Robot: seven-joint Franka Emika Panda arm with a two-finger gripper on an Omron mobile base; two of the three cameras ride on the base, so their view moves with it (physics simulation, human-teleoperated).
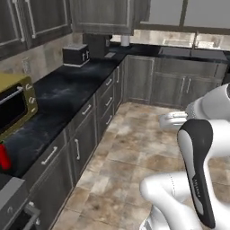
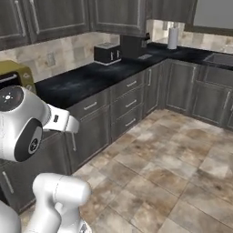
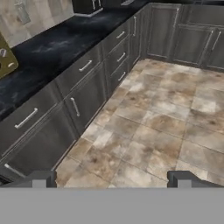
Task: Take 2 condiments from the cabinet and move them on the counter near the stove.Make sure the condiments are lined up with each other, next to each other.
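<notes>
A red squeeze bottle [image 1: 4, 156] stands on the black counter [image 1: 67, 96] at the left edge of the left base view, between the olive-yellow toaster oven [image 1: 13, 104] and a grey steel corner [image 1: 10, 201] that looks like the stove's front. Dark grey wall cabinets [image 1: 45, 18] hang above the counter with their doors shut; I cannot tell which one is the cabinet. My gripper [image 3: 113, 179] is open and holds nothing. It hangs over the tiled floor, off the counter's front, looking along the grey drawer fronts [image 3: 81, 70].
A black toaster [image 1: 75, 55] and a dark coffee machine [image 1: 96, 45] stand at the counter's far end, with a paper towel roll [image 2: 172, 37] near the corner. A sink [image 2: 220, 58] lies along the back run. The tiled floor [image 1: 134, 148] is open.
</notes>
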